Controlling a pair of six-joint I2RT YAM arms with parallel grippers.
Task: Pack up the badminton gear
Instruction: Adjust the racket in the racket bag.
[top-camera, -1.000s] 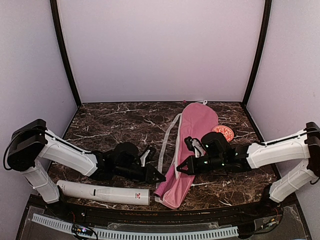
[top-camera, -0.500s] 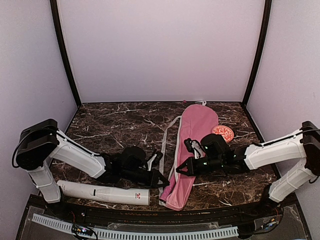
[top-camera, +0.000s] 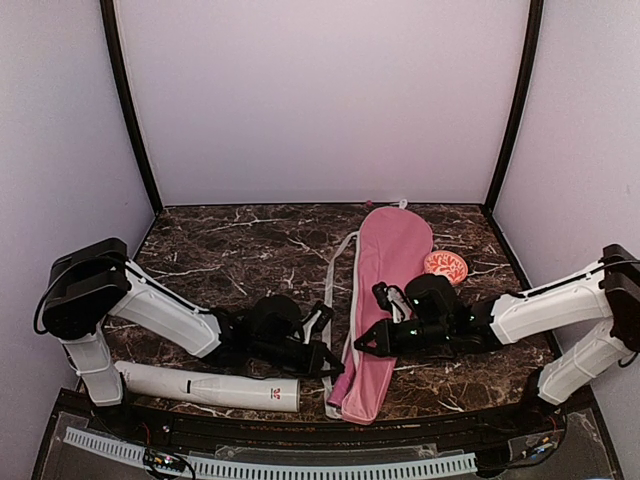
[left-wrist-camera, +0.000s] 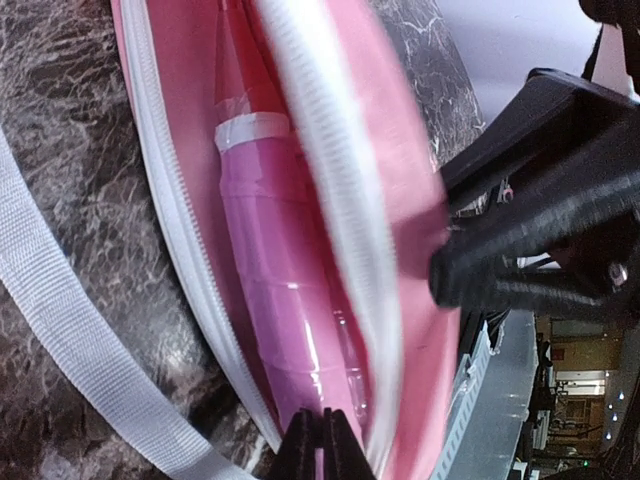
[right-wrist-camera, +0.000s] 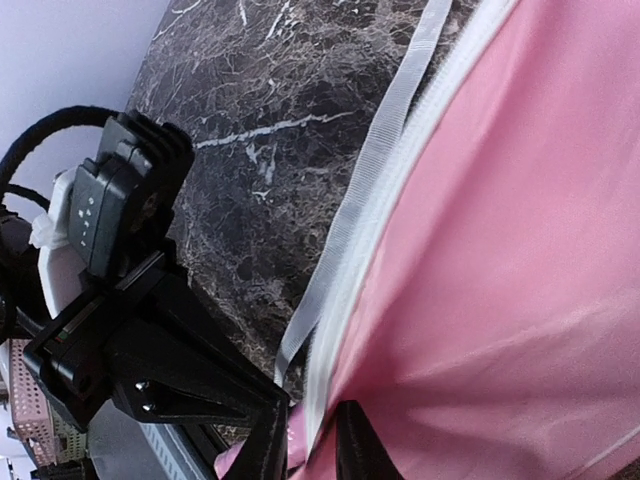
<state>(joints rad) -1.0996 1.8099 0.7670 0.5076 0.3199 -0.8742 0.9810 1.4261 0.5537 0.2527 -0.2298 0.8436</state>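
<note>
Overhead, dark marble tabletop (top-camera: 230, 250), lilac walls (top-camera: 320, 100)

Both arms reach low toward the middle; the left gripper (top-camera: 327, 362) is closed, the right gripper's (top-camera: 362, 345) fingertips stand slightly apart.

**Even overhead light, smeared close-ups**

Soft, diffuse light is falling from above, leaving the pale lilac back wall (top-camera: 320, 100) brightest and shadows faint. The dark veined marble tabletop (top-camera: 230, 250) is showing barely any glare. In the left wrist view, the white zipper edge (left-wrist-camera: 330, 190) of the long pink fabric bag (top-camera: 385, 290) is smearing with blur, and the nearby black parts are looking soft.
</note>
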